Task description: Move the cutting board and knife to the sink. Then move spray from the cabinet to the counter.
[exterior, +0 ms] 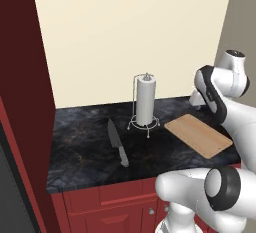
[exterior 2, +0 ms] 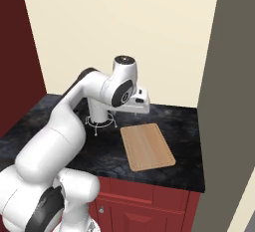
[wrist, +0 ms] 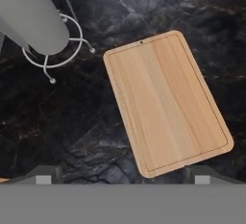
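Observation:
The light-tan cutting board [wrist: 166, 103] lies flat on the black veined counter [exterior: 85, 147], right of the paper-towel stand; it also appears as the board [exterior: 199, 134] and the board [exterior 2: 147, 146]. The knife [exterior: 117, 144] rests on the counter left of the stand, dark blade pointing to the wall, grey handle toward the front edge. My gripper [wrist: 122, 174] hangs open above the board's near end, nothing between its fingertips [wrist: 43, 175]. The sink and the spray are out of view.
A white paper-towel roll [exterior: 146, 102] on a wire stand sits between knife and board. A dark red cabinet side [exterior: 25, 77] rises at the counter's left end. A grey-brown wall panel [exterior 2: 229, 101] borders the right. Red drawer fronts [exterior: 120, 202] run below.

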